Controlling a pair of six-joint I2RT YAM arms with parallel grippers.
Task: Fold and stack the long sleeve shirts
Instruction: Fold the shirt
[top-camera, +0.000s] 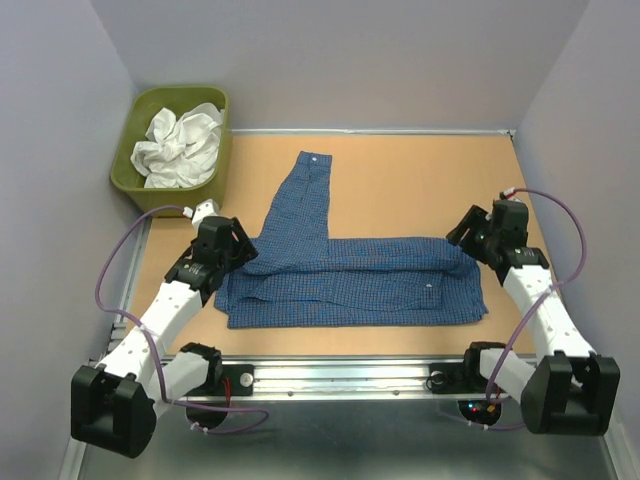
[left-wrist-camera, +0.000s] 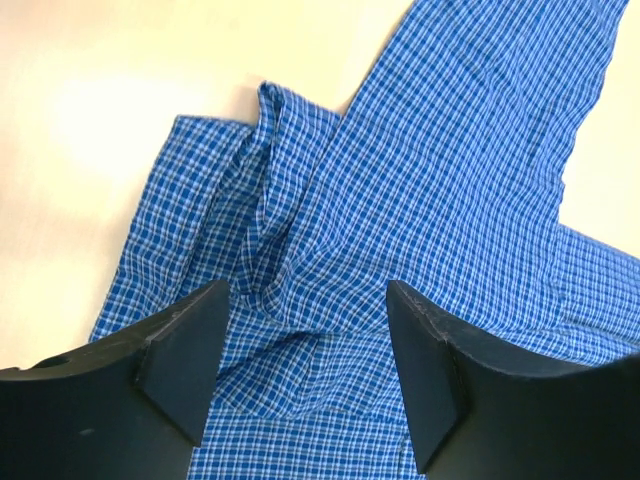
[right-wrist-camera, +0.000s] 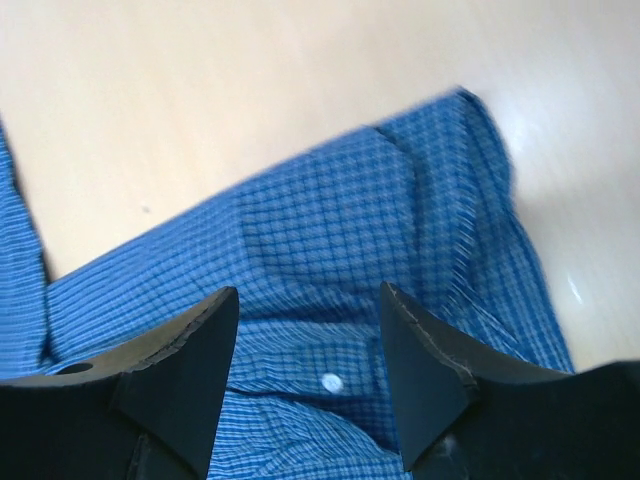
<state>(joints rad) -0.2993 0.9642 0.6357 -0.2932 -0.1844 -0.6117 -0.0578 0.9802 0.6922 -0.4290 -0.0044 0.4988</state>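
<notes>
A dark blue checked long sleeve shirt (top-camera: 360, 285) lies flat on the table as a wide folded band. One sleeve (top-camera: 312, 195) sticks out toward the back. My left gripper (top-camera: 243, 250) hovers over the band's left end, open, with bunched folds of the shirt (left-wrist-camera: 300, 230) under its jaws and nothing between them. My right gripper (top-camera: 463, 236) stands open above the right end, over a pale button (right-wrist-camera: 332, 382). A second, white garment (top-camera: 182, 143) lies crumpled in the olive-green tub (top-camera: 126, 152) at the back left.
The tub stands on the wooden table's (top-camera: 420, 180) back left corner. Grey walls close in the left, right and back sides. A metal rail (top-camera: 340, 375) runs along the near edge between the arm bases.
</notes>
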